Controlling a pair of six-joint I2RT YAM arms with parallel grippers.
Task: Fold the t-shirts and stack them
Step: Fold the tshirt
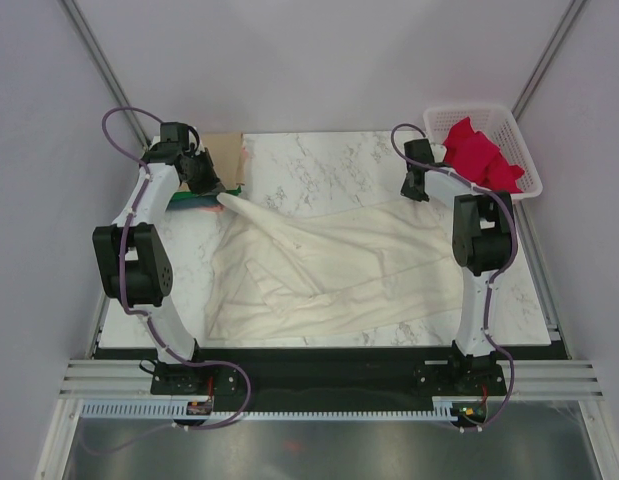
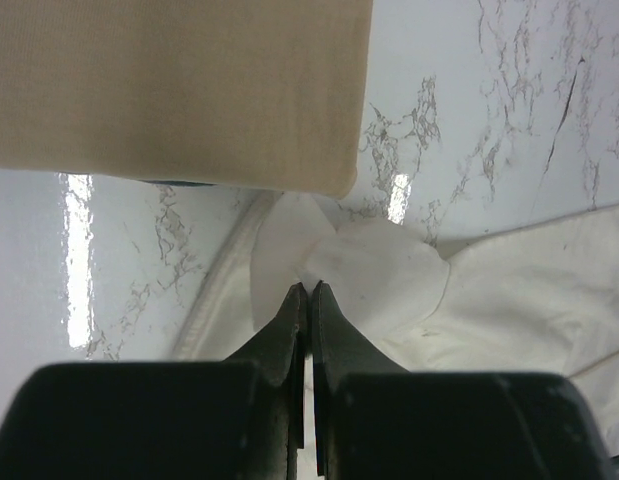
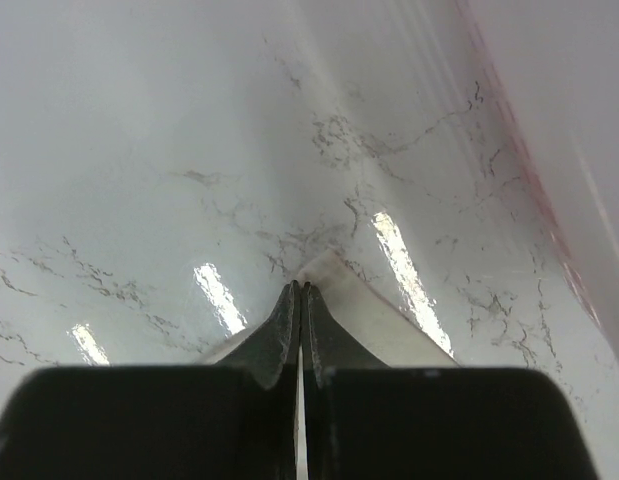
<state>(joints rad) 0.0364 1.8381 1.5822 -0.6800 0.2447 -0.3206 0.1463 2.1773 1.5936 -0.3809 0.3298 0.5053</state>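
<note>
Cream t-shirt (image 1: 329,280) — long axis left–right across marble table (image 1: 319,160) — loosely spread

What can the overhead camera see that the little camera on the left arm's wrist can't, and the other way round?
Only the overhead view: both arms whole, the cream shirt spread out in full, the right gripper at its far right corner, and a white basket holding red cloth.

Only the left wrist view: a close look at the left gripper, its jaws shut on a fold at the cream shirt's edge.

Both: the cream shirt, the folded tan shirt just beyond the left gripper, and the marble table.
</note>
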